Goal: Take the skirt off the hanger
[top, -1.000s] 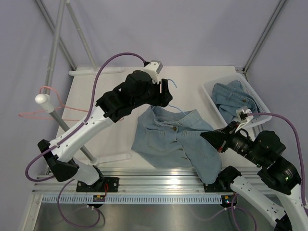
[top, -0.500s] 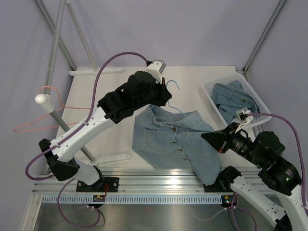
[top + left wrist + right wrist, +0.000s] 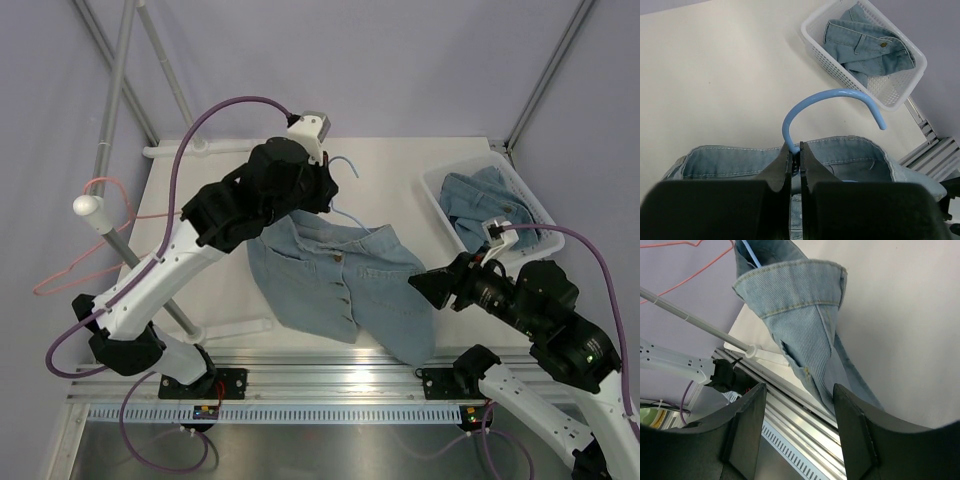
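Note:
A light-blue denim skirt [image 3: 330, 275] hangs from a blue hanger [image 3: 345, 165] above the table, its hem trailing toward the near edge. My left gripper [image 3: 796, 150] is shut on the neck of the hanger [image 3: 840, 95], just above the skirt's waistband [image 3: 850, 155]. My right gripper [image 3: 418, 285] stands open at the skirt's right edge. In the right wrist view its fingers [image 3: 799, 386] have nothing between them, and the skirt [image 3: 800, 300] hangs just beyond the tips.
A white basket [image 3: 440, 190] with folded denim sits at the back right, also seen in the left wrist view [image 3: 810, 30]. A pink hanger [image 3: 80, 265] hangs on the rack pole [image 3: 110, 230] at left. A metal rail [image 3: 330, 375] runs along the near edge.
My left gripper has closed on the hanger's neck and carried hanger and skirt up and to the left. My right gripper has opened at the skirt's right edge.

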